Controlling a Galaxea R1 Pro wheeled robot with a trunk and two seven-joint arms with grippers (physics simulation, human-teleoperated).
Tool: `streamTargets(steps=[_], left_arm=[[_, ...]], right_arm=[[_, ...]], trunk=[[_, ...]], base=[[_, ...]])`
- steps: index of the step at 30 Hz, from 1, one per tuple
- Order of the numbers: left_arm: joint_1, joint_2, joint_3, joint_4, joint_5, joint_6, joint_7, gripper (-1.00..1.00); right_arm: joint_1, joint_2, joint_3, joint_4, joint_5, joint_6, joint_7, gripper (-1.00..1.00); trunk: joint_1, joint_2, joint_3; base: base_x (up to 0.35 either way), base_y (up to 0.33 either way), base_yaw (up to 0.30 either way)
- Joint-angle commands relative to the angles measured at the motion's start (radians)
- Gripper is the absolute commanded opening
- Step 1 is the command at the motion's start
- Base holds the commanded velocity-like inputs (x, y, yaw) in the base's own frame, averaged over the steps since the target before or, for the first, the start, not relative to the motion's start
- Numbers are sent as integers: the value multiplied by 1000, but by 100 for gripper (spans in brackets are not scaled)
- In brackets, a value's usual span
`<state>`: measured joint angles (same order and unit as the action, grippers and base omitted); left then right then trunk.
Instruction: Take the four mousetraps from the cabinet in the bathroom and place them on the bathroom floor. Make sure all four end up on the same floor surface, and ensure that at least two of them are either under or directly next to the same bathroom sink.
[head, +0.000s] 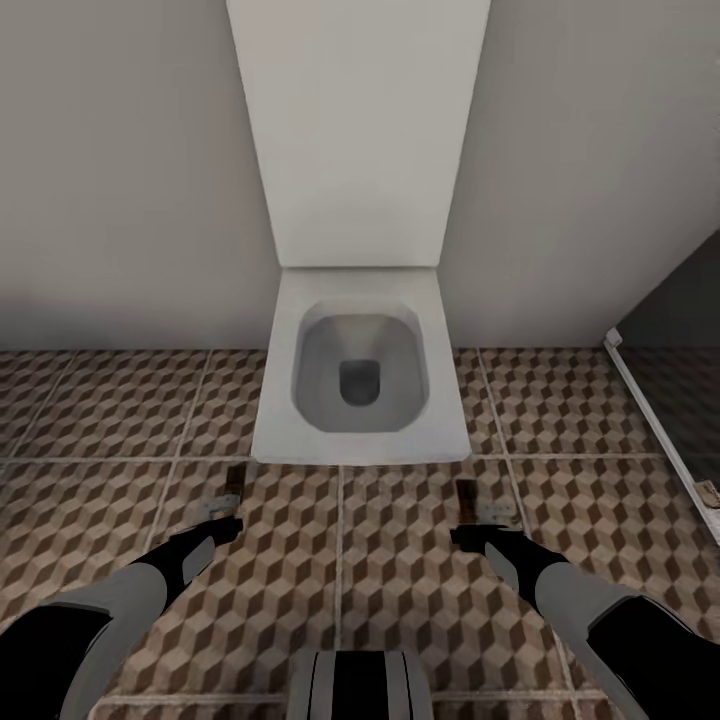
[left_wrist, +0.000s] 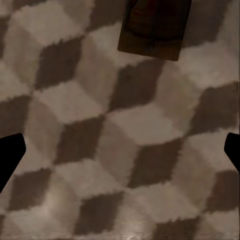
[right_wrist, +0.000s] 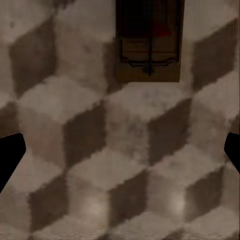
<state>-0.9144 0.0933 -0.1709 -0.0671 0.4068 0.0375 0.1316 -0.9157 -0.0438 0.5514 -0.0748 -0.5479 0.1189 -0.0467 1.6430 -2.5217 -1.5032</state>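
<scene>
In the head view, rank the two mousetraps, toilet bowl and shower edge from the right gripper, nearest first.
1. Right mousetrap, on the floor just ahead of the right gripper.
2. Toilet bowl, ahead, leftward.
3. Left mousetrap and shower edge: too close to call.

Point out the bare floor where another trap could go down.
Free: the tiles between the left trap and right trap, in front of the toilet. Crowded: right at each trap, where the left claw and right claw hover.
</scene>
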Motion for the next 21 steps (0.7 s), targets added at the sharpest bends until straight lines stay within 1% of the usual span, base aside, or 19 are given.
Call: streamTargets(steps=[1, 21], left_arm=[[0, 0, -9, -2, 8, 4, 4, 100], [0, -1, -10, -2, 9, 4, 4, 100]], right_arm=[[0, -1, 8, -3, -7, 7, -5, 100], [1, -1, 8, -3, -7, 7, -5, 100]], trunk=[[-1, 0, 0], [-1, 0, 0]], base=[[-288, 0, 0], [-289, 0, 0]])
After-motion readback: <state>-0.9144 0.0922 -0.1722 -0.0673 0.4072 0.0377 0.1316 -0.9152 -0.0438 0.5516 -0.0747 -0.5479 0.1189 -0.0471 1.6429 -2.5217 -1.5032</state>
